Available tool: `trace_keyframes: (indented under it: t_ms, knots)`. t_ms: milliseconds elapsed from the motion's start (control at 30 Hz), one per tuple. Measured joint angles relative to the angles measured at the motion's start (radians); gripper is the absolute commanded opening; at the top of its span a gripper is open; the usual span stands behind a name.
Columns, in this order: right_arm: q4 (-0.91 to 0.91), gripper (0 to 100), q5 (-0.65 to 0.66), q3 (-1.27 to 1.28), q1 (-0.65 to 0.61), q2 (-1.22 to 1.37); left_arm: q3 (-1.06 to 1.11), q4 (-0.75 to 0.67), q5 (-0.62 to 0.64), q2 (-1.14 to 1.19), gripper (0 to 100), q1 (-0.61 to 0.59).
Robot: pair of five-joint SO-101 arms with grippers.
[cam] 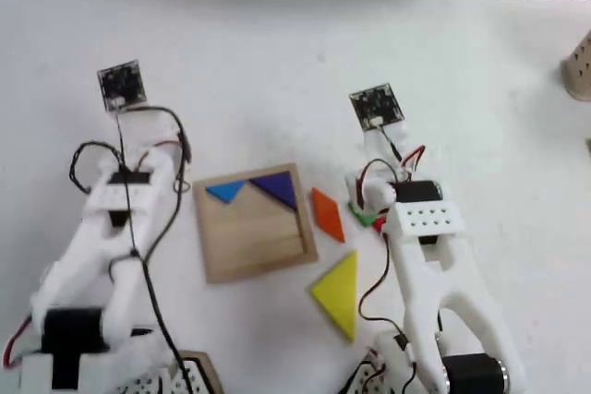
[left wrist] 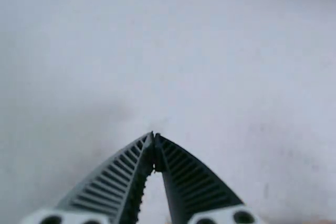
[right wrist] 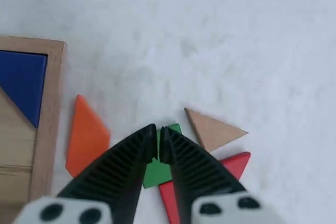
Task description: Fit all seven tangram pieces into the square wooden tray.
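Over a flat green piece (right wrist: 156, 174), right end effector (right wrist: 158, 142) has ribbed jaws pressed together, left end effector (left wrist: 154, 153) likewise but over bare table

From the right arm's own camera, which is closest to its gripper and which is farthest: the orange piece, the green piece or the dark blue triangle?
From the right gripper:
1. Green piece, right at the gripper's tips.
2. Orange piece, on the table between the gripper and the tray.
3. Dark blue triangle, inside the wooden tray, beyond the orange piece.
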Motion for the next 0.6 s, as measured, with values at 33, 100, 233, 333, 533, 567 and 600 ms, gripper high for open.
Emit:
trace_keyframes:
  t_ms: [33,100,233,333,533,567,600]
  knots:
    - [0.002,2.2,0.000,0.000,0.009,0.000,-0.040,0.025,0.000,0.048,2,-0.006]
    - [0.002,2.2,0.000,0.002,0.044,0.000,-0.103,0.083,0.000,0.106,2,-0.012]
    - [0.002,2.2,0.000,0.035,0.121,0.000,-0.152,0.138,0.000,0.121,2,-0.014]
    - [0.015,2.2,0.000,0.038,0.127,0.000,-0.163,0.138,0.000,0.130,2,-0.014]
    - [0.060,2.2,0.000,0.038,0.129,0.000,-0.164,0.138,0.000,0.133,2,-0.014]
    - [0.066,2.2,0.008,0.038,0.129,0.000,-0.164,0.138,0.000,0.133,2,-0.014]
    - [0.074,2.3,0.025,0.038,0.129,0.000,-0.164,0.138,0.000,0.133,2,-0.014]
